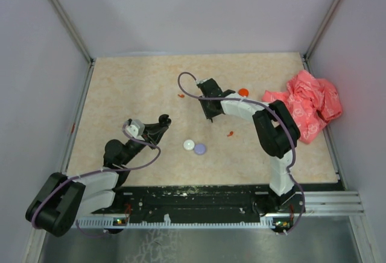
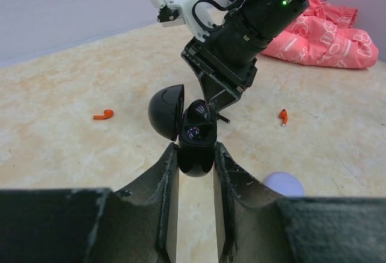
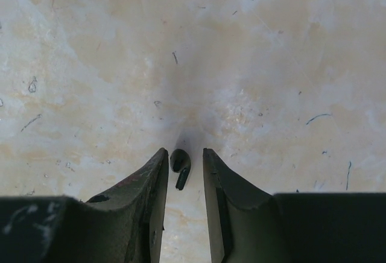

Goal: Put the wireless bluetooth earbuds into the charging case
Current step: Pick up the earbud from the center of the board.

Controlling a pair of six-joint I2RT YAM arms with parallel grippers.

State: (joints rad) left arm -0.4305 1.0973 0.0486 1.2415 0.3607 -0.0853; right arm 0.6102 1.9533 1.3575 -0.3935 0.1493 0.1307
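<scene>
Step in hand, as I judge: pick the black earbud (image 3: pixel 180 164) off the table (image 3: pixel 241 64). To do it well, the right gripper (image 3: pixel 183 153) should close slowly and centred, w/ pads on the bud body, not the stem, else it can flip away. Its jaws stood narrow, one each side of the bud, a small gap visible, so prob. not yet pinched. The left gripper (image 2: pixel 195 149) was clamped on the open charging case (image 2: pixel 198 135), lid tilted back.
</scene>
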